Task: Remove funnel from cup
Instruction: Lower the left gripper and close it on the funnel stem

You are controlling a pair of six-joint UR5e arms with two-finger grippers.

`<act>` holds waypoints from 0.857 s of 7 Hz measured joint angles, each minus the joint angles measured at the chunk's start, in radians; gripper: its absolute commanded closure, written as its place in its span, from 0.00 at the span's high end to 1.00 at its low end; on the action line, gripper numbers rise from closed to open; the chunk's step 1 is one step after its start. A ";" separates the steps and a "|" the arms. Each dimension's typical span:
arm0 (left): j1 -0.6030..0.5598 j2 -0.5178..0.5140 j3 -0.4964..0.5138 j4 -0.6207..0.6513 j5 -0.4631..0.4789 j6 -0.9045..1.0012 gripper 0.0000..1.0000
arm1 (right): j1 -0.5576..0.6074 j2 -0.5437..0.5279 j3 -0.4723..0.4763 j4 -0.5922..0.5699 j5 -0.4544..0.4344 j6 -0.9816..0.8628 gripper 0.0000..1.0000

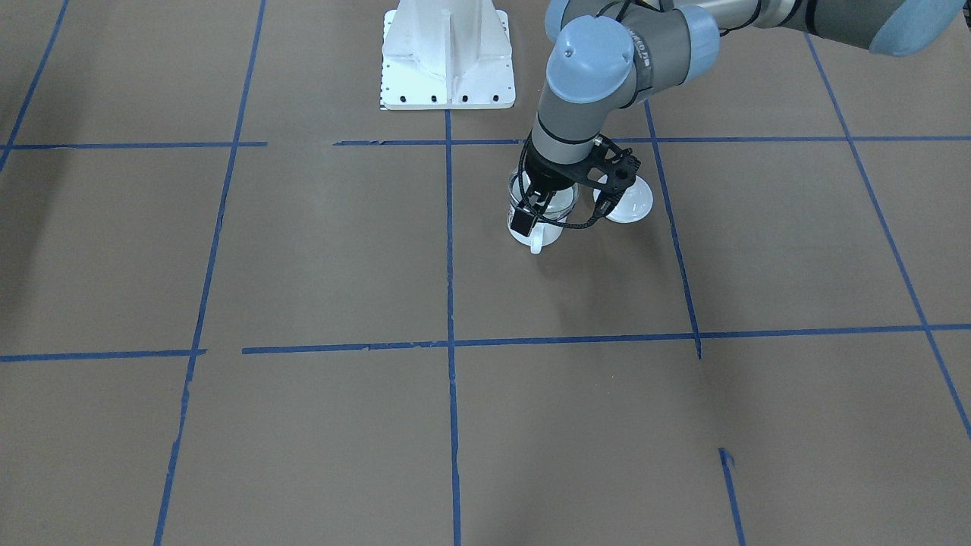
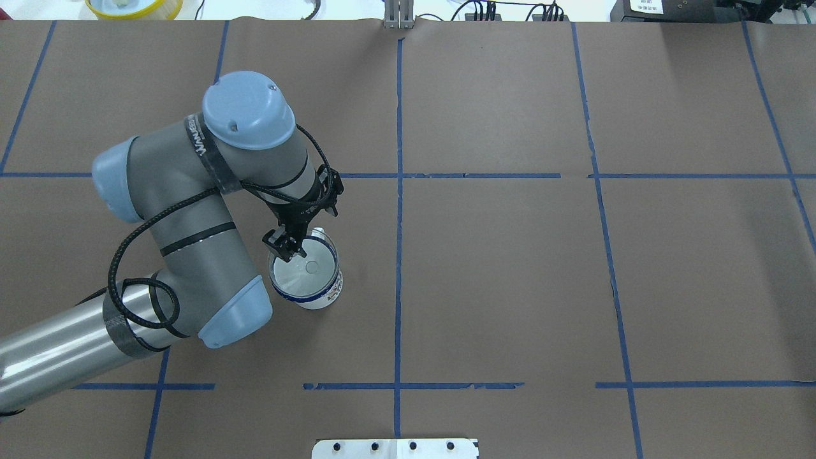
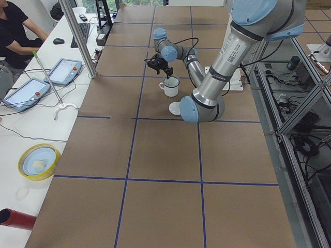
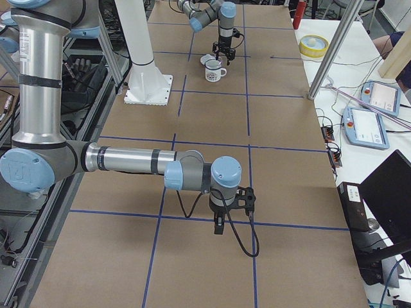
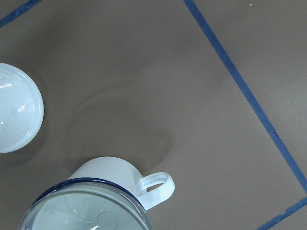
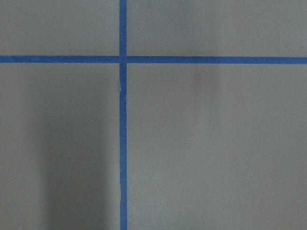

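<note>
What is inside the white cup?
The clear funnel sits in the mouth of the cup, its cone filling the rim. What lies under the cone, at the bottom, cannot be seen.

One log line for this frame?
funnel: in cup | left claw: at funnel rim, grip unclear | right claw: far from cup | lid: beside cup

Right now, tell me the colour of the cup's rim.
Dark blue, on the white cup; clearest in the left wrist view.

Item: white round lid (image 5: 17, 115), flat on brown table covering (image 2: 510, 274) gridded with blue tape lines (image 6: 123, 143). Side bench: yellow-rimmed dish (image 3: 39, 161), red cylinder (image 3: 15, 219), two tablet pendants (image 3: 62, 71), seated person (image 3: 15, 31).
</note>
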 measured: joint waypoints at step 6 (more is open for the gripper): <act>0.025 -0.008 -0.036 0.033 0.032 -0.017 0.00 | 0.000 0.000 0.000 0.000 0.000 0.000 1.00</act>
